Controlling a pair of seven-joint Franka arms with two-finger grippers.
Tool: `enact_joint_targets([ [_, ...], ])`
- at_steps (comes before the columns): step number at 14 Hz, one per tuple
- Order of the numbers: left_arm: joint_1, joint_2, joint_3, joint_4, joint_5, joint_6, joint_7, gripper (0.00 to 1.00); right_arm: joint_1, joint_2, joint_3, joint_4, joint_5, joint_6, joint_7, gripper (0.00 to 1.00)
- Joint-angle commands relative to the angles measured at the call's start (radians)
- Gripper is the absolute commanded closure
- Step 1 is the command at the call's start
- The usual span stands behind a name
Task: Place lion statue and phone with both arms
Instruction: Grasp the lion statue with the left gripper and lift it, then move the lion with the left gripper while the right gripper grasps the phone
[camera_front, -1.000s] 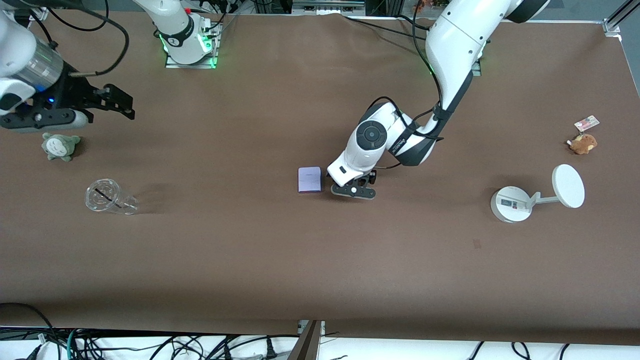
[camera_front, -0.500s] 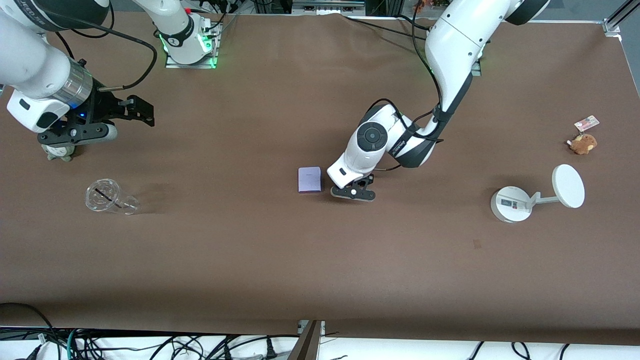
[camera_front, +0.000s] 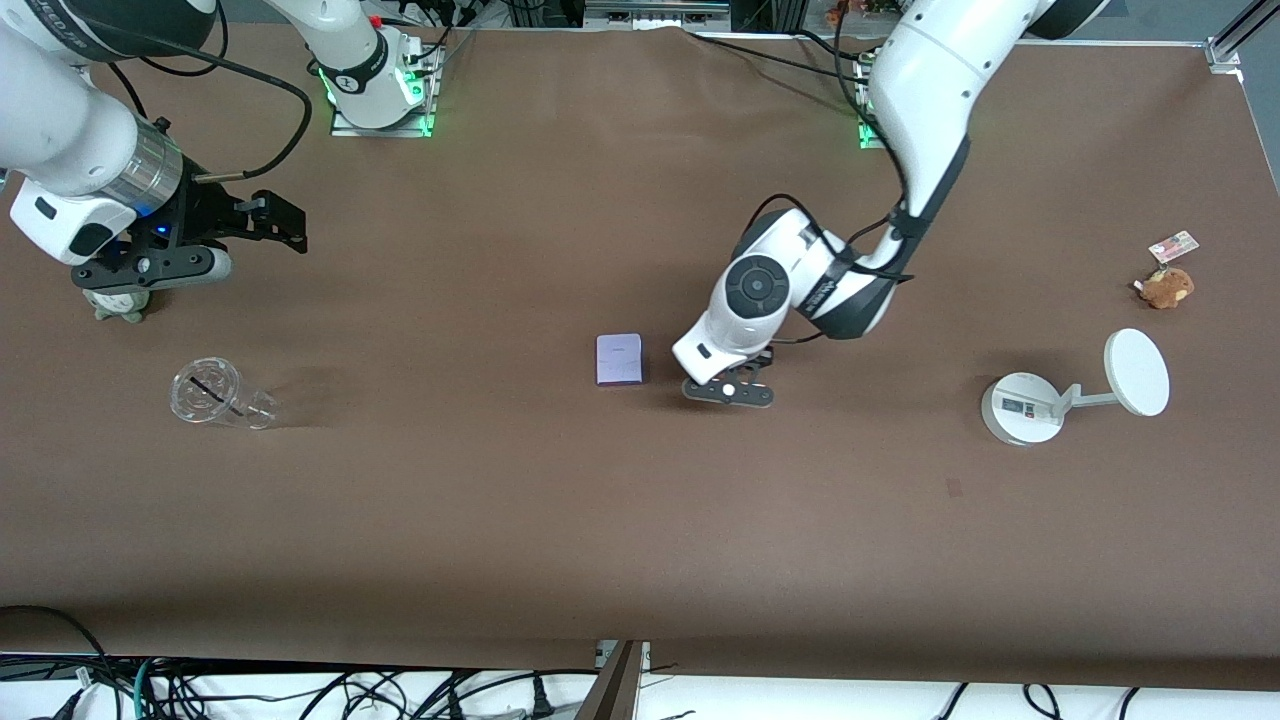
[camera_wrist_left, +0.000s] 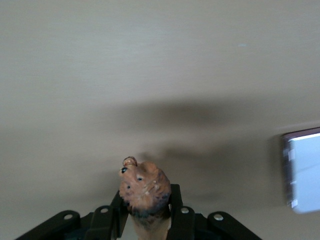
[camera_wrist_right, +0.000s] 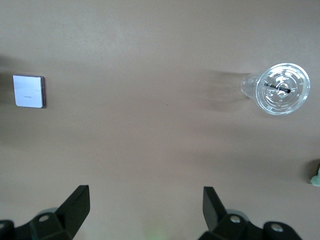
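My left gripper (camera_front: 728, 390) is low over the middle of the table, shut on the lion statue (camera_wrist_left: 144, 187), whose orange-brown head sticks out between the black fingers (camera_wrist_left: 175, 205). The lion is hidden under the hand in the front view. The phone (camera_front: 619, 359), a flat lavender block, lies on the table beside that gripper, toward the right arm's end; it also shows in the left wrist view (camera_wrist_left: 302, 170) and the right wrist view (camera_wrist_right: 29, 91). My right gripper (camera_front: 285, 215) is open and empty, in the air over the table near the right arm's end.
A clear plastic cup (camera_front: 215, 392) stands upright near the right arm's end. A grey-green plush (camera_front: 118, 303) sits partly under the right hand. A brown plush with a card tag (camera_front: 1166, 287) and a white stand with a disc (camera_front: 1022, 408) are at the left arm's end.
My right arm swung in from the table's end toward the middle, then stopped. My left gripper moved a little away from the phone, toward the left arm's end, with the lion in it.
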Motion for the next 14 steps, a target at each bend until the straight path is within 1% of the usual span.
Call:
enact_joint_targets([
  [1, 0.111, -0.094, -0.007, -0.014, 0.028, -0.120, 0.111, 1.00, 0.002, 0.017, 0.001, 0.016, -0.008, -0.008, 0.002, 0.00],
  [3, 0.205, -0.102, -0.006, -0.019, 0.030, -0.147, 0.186, 1.00, 0.005, 0.023, 0.002, 0.016, -0.008, -0.008, 0.005, 0.00],
  [5, 0.284, -0.113, -0.004, -0.031, 0.030, -0.149, 0.205, 1.00, 0.031, 0.035, 0.002, 0.011, -0.004, 0.023, 0.010, 0.00],
  [7, 0.341, -0.096, 0.000, -0.033, 0.031, -0.140, 0.207, 1.00, 0.074, 0.053, 0.002, 0.014, -0.005, 0.038, 0.057, 0.00],
  [8, 0.378, -0.074, 0.005, -0.031, 0.062, -0.131, 0.213, 1.00, 0.092, 0.064, 0.002, 0.014, -0.001, 0.048, 0.099, 0.00],
  [10, 0.411, -0.047, 0.005, -0.042, 0.141, -0.074, 0.216, 1.00, 0.141, 0.101, 0.002, 0.016, 0.001, 0.075, 0.146, 0.00],
  [11, 0.415, -0.036, 0.008, -0.047, 0.157, -0.054, 0.216, 1.00, 0.176, 0.124, 0.002, 0.016, 0.002, 0.098, 0.181, 0.00],
  [14, 0.487, -0.002, 0.005, -0.053, 0.166, -0.002, 0.263, 1.00, 0.269, 0.194, 0.002, 0.018, -0.004, 0.170, 0.284, 0.00],
])
